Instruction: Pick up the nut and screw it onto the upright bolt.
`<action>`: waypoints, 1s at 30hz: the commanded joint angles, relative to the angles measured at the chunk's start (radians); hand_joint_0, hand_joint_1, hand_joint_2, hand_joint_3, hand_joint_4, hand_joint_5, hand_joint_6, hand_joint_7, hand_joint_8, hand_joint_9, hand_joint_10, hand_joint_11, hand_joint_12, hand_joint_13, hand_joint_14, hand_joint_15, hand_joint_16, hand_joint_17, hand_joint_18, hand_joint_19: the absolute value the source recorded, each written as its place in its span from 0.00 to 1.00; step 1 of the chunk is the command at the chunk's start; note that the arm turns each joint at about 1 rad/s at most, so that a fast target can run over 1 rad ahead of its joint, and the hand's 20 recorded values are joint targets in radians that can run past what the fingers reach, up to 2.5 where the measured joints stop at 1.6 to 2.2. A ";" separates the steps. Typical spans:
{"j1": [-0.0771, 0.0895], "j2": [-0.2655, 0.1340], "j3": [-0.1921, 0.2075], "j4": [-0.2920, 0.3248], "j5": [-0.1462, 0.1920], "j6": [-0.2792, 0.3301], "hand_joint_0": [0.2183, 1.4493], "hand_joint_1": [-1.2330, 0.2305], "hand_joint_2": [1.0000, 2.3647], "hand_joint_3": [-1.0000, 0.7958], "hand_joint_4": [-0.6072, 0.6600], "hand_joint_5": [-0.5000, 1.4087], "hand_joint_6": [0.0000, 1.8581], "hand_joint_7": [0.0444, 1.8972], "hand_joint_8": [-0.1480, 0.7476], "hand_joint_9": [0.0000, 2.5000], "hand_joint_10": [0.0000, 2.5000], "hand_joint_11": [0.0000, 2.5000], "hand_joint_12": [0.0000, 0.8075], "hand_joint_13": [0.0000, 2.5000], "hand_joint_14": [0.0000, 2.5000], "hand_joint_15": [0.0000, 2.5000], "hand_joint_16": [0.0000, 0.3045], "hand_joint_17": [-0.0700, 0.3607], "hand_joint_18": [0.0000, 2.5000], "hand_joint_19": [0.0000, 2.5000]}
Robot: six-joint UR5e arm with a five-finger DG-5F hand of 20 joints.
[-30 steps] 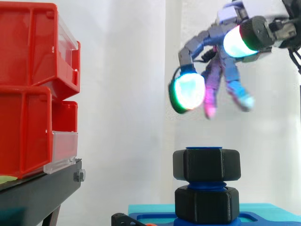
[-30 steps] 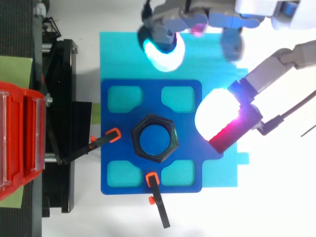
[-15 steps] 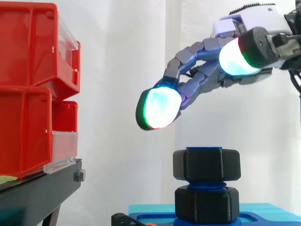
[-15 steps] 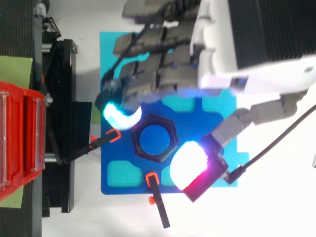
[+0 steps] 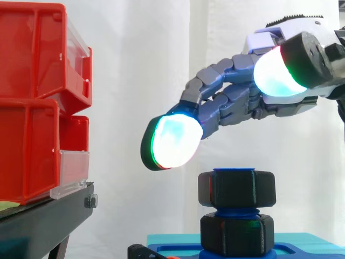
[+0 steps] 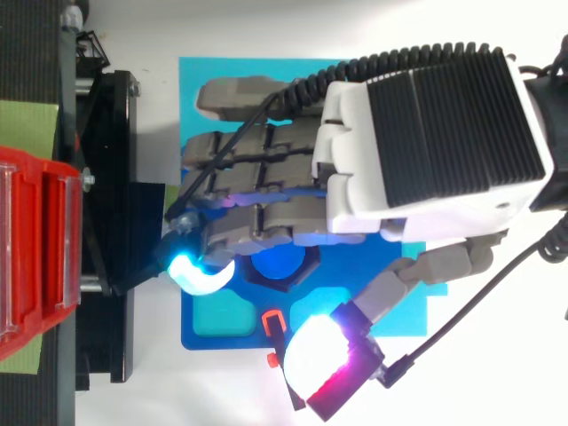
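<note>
The hand (image 5: 237, 102) hovers above the nut (image 5: 237, 189) without contact. Its fingers are extended nearly straight, its thumb is held apart, and it grips nothing. The nut sits on the top end of the upright bolt (image 5: 237, 212), above a second black hex piece (image 5: 237, 234) at the plate (image 5: 302, 249). In the top view the fingers lie over the bolt, probably so that fingers and thumb can close on opposite flats for turning.

Red bins (image 5: 32, 97) atop black stand (image 5: 46, 220).
</note>
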 commanded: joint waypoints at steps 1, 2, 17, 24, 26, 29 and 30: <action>0.002 -0.005 0.000 0.022 -0.002 0.004 0.19 0.65 0.00 0.28 0.51 0.15 0.27 0.26 0.42 0.15 0.00 0.00 0.48 0.08 0.00 0.00 0.19 0.46 0.00 0.01; 0.002 -0.005 -0.001 0.032 0.003 0.007 0.19 0.65 0.00 0.28 0.51 0.15 0.27 0.26 0.43 0.15 0.00 0.00 0.48 0.08 0.00 0.00 0.19 0.46 0.00 0.01; 0.005 -0.011 -0.032 0.047 0.016 0.037 0.19 0.66 0.00 0.28 0.52 0.15 0.27 0.28 0.44 0.16 0.00 0.00 0.48 0.09 0.00 0.00 0.19 0.46 0.00 0.01; 0.005 -0.011 -0.043 0.072 0.018 0.037 0.19 0.67 0.00 0.28 0.54 0.15 0.27 0.28 0.44 0.17 0.00 0.00 0.49 0.09 0.00 0.00 0.19 0.46 0.00 0.01; 0.004 -0.011 -0.043 0.070 0.019 0.037 0.19 0.69 0.00 0.28 0.54 0.15 0.27 0.28 0.44 0.17 0.00 0.00 0.49 0.09 0.00 0.00 0.19 0.46 0.00 0.01; 0.001 -0.011 -0.044 0.062 0.019 0.037 0.18 0.72 0.00 0.28 0.54 0.15 0.27 0.27 0.45 0.16 0.00 0.00 0.49 0.06 0.00 0.00 0.19 0.46 0.00 0.01; 0.001 -0.011 -0.044 0.062 0.019 0.037 0.18 0.73 0.00 0.28 0.54 0.15 0.27 0.27 0.45 0.16 0.00 0.00 0.50 0.05 0.00 0.00 0.19 0.46 0.00 0.01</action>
